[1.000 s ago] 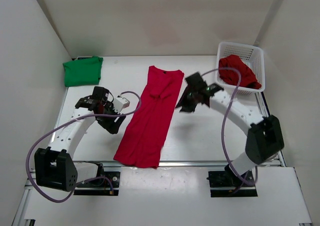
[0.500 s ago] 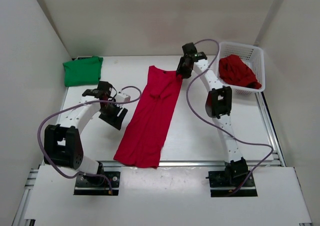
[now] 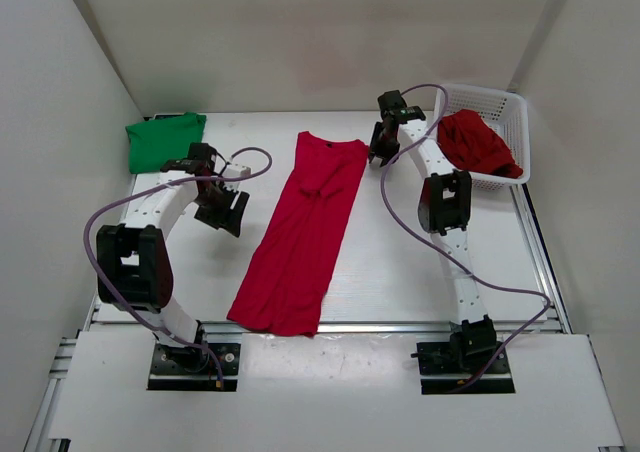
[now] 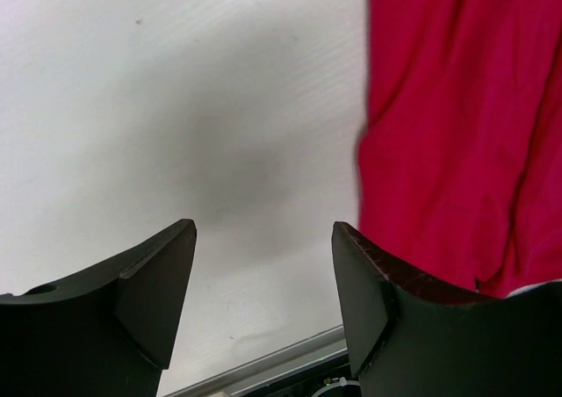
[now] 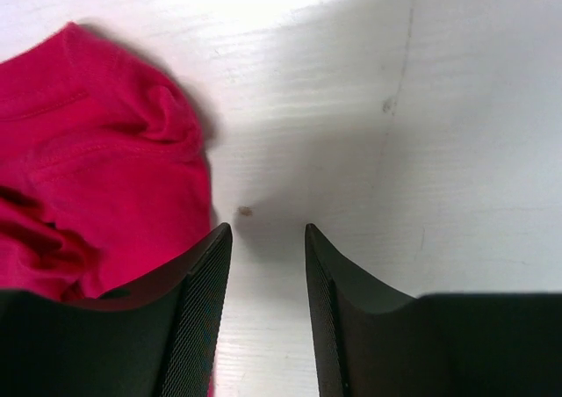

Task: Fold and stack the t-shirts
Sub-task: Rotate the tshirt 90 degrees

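A red t-shirt (image 3: 300,232) lies in a long narrow strip down the middle of the table, collar at the far end. A folded green t-shirt (image 3: 165,142) sits at the far left corner. Another red t-shirt (image 3: 475,142) is bunched in the white basket (image 3: 480,93). My left gripper (image 3: 222,212) hangs open over bare table just left of the strip, whose edge (image 4: 457,125) fills the right of the left wrist view. My right gripper (image 3: 380,152) stands open, empty, beside the shirt's far right shoulder (image 5: 97,160). Nothing lies between either pair of fingers.
White walls close in the table on the left, back and right. The basket stands at the far right corner, close behind the stretched right arm. A metal rail (image 3: 350,325) runs along the table's near edge.
The right arm has stretched out from mid-table to the shirt's far right shoulder, and its jaws have widened a little. The left gripper has shifted slightly toward the back.
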Controlling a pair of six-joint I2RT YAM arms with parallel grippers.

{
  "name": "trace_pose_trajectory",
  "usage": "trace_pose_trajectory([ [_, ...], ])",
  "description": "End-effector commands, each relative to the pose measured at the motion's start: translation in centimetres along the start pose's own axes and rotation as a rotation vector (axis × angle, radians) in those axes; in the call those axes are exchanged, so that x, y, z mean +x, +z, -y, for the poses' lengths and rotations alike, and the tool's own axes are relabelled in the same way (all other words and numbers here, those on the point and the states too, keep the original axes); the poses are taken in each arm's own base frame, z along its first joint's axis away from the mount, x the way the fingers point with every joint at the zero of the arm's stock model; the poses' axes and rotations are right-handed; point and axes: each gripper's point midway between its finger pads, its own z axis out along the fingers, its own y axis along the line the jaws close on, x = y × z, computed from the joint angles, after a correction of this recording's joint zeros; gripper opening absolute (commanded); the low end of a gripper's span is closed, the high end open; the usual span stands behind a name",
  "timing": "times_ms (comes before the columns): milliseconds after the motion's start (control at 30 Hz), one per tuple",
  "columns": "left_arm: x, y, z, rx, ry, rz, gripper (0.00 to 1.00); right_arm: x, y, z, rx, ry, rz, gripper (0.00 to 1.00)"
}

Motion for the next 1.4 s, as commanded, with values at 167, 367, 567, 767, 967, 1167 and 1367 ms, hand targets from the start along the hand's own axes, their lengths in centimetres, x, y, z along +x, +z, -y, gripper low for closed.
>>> trace_pose_trajectory([
  [167,-2.0,-0.7,-1.4,-0.013,-0.033,0.050,0.74,0.9,0.2,-2.0,-0.007,-0.056,-0.007,0.44],
  [367,-1.8,-0.5,-1.5,-0.013,-0.026,0.043,0.74,-1.7,-2.9,-2.8,0.010,-0.009,0.096,0.47],
  [567,-1.5,-0.2,-1.7,-0.004,-0.051,0.048,0.75,-0.6,-1.9,-2.5,-0.021,0.033,0.040,0.65],
  [767,-1.5,-0.1,-1.8,-0.006,-0.055,0.051,0.74,2.6,1.1,-3.0,-0.135,0.083,-0.125,0.38],
  [967,-1.8,0.1,-2.1,-0.015,-0.056,0.054,0.74,2.9,2.2,-4.8,-0.230,0.134,-0.150,0.05],
  [1167,-1.2,0.8,-2.2,-0.017,-0.061,0.026,0.74,-3.3,2.1,-7.4,-0.395,0.259,0.044,0.00],
  [1367,-1.2,1.1,-3.0,-0.032,-0.077,0.014,0.74,-8.2,2.8,-8.4,-0.517,0.396,0.188,0.00],
])
